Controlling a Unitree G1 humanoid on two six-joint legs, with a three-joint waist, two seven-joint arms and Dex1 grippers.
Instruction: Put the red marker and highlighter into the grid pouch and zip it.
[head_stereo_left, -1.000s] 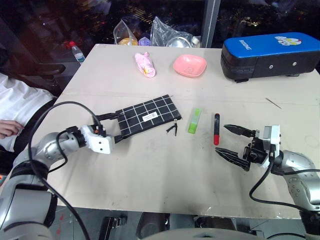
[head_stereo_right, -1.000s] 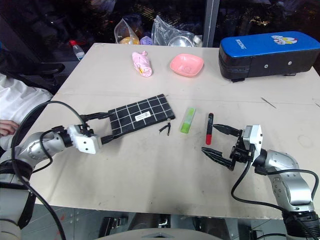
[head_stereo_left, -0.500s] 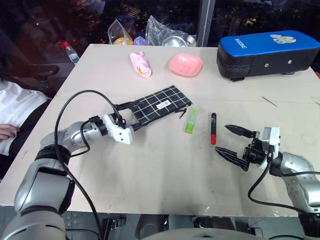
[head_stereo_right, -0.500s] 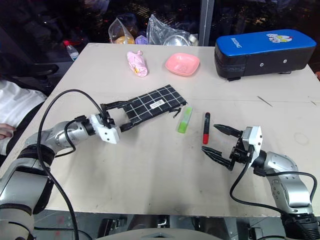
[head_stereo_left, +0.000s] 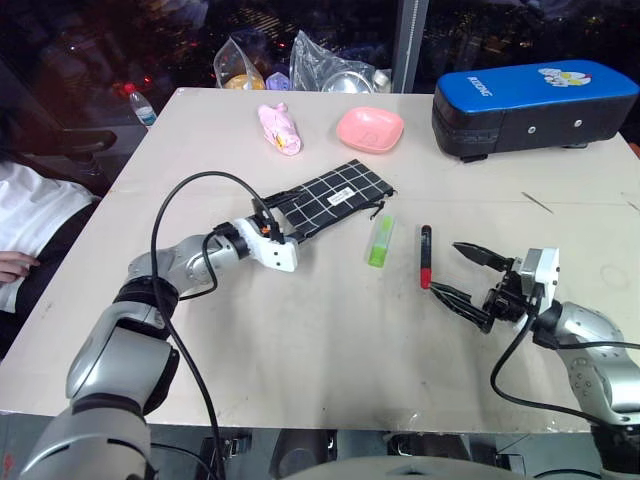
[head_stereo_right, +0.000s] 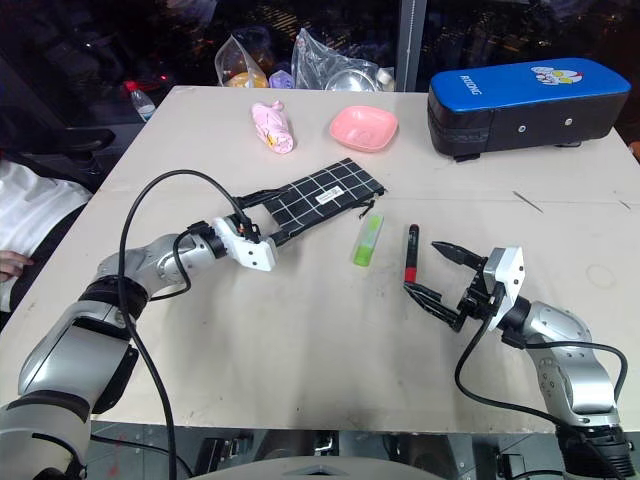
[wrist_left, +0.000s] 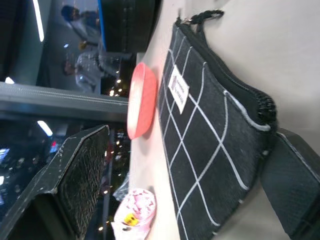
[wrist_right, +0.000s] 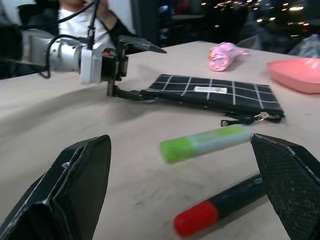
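Observation:
The grid pouch (head_stereo_left: 338, 193), black with white lines, lies flat at mid table with its zipper pull (head_stereo_left: 378, 208) at the right end. My left gripper (head_stereo_left: 295, 215) is open and straddles the pouch's left end. One finger (wrist_left: 295, 170) presses against that end and the other finger (wrist_left: 75, 170) stands clear above it. The lime-green highlighter (head_stereo_left: 379, 241) lies just right of the pouch, with the red marker (head_stereo_left: 425, 256) beside it. My right gripper (head_stereo_left: 462, 277) hovers open just right of the marker, pointing at it, with nothing held.
A blue-and-black case (head_stereo_left: 535, 105) stands at the back right. A pink bowl (head_stereo_left: 370, 128) and a pink soft item (head_stereo_left: 283, 130) lie behind the pouch, with plastic bags (head_stereo_left: 330, 75) at the far edge. A person in white (head_stereo_left: 30, 210) sits at the left.
My left gripper has moved right and away from me, pushing the pouch that way and turning it, so it now lies closer to the highlighter. The right gripper has hardly moved.

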